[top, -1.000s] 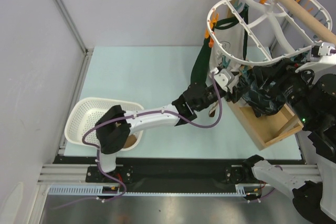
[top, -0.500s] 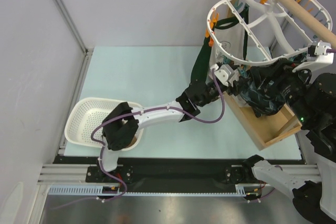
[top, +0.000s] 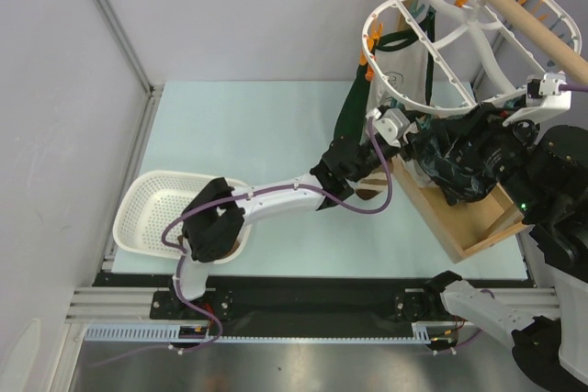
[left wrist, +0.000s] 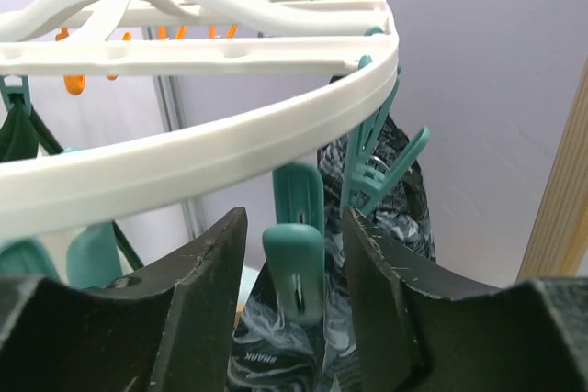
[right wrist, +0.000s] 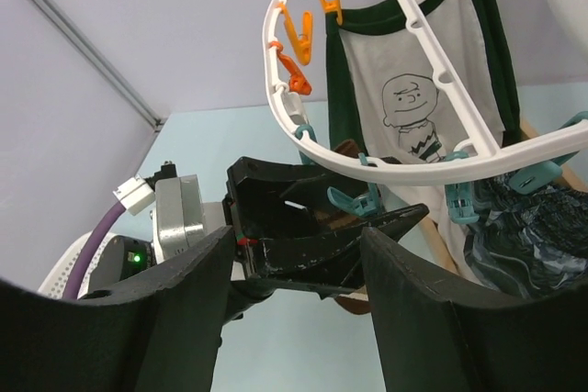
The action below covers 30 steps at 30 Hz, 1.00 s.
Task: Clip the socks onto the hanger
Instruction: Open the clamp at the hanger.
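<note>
Since the left gripper point(left wrist: 294, 227) sits spread under the hanger point(left wrist: 184, 164) rim with a teal clip point(left wrist: 294, 268) between its fingers and nothing pinched, we'd centre on the clip's wings and squeeze square before feeding any cuff in. The right gripper point(right wrist: 294, 250) is spread too, and empty. The sock point(top: 372, 191) is hard to make out: it's a brown scrap just below the left gripper in the top view, and we can't tell if it's clipped or loose.
</note>
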### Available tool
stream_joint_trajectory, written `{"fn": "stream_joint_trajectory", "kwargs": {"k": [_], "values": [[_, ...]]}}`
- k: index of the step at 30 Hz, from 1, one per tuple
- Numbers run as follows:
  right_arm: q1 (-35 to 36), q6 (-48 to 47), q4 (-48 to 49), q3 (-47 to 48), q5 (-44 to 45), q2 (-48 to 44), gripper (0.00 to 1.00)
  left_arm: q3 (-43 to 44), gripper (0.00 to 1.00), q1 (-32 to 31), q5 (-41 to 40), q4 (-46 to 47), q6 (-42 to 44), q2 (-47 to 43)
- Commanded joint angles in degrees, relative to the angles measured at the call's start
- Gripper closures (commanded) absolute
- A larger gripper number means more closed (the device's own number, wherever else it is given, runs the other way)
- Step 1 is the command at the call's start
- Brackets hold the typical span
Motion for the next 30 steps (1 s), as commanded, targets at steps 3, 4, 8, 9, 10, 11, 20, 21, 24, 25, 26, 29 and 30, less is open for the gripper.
{"fn": "stream_joint_trajectory", "kwargs": {"k": [3, 4, 8, 9, 10, 11, 20, 21, 24, 25, 26, 29, 30], "values": [[-0.1, 0.5, 1.2, 0.2, -1.6, 0.2, 0.37, 2.8, 0.56, 0.4, 2.3, 2.7, -1.7, 1.1], [-0.2, 0.5, 1.0, 0.2, -1.6, 0.1, 0.37, 2.8, 0.58, 0.3, 2.5, 2.6, -1.8, 1.2], [-0.2, 0.4, 0.3, -0.5, -2.1, 0.3, 0.38, 2.0, 0.71, 0.4, 3.1, 1.6, -2.6, 0.3], [-0.2, 0.3, 0.3, -1.2, -2.3, 0.5, 0.38, 1.6, 0.72, 0.3, 3.3, 1.5, -2.5, 0.0], [-0.3, 0.2, 0.2, -1.5, -2.3, 0.5, 0.39, 1.4, 0.73, 0.4, 3.3, 1.3, -2.5, -0.6], [-0.2, 0.1, 0.1, -1.9, -2.7, 0.6, 0.40, 0.8, 0.76, 0.4, 3.4, 1.1, -4.0, -0.8], [-0.2, -3.1, 0.8, -6.4, 1.7, 1.8, 0.61, -3.4, 1.00, 1.5, 6.1, -0.3, -9.9, -5.7], [-0.4, -3.6, 1.0, -6.4, 2.3, 2.3, 0.62, -3.4, 1.00, 1.7, 6.8, -1.1, -10.5, -6.2], [-1.3, -4.6, 1.4, -6.6, 2.0, 3.9, 0.58, -3.1, 1.00, 2.4, 9.3, -4.1, -12.1, -7.7], [-1.9, -4.6, 2.0, -6.8, 0.3, 4.3, 0.53, -3.0, 1.00, 2.6, 9.9, -5.0, -12.2, -7.9], [-2.0, -4.4, 2.4, -7.2, -0.2, 4.5, 0.51, -3.0, 1.00, 2.6, 11.2, -5.3, -12.7, -8.5], [-2.7, -4.1, 3.7, -7.6, -1.0, 5.6, 0.46, -3.1, 1.00, 2.8, 12.4, -5.7, -13.1, -9.0], [-2.9, -4.0, 4.0, -7.7, -1.4, 5.7, 0.46, -3.2, 1.00, 2.8, 12.6, -5.6, -13.2, -9.2]]}}
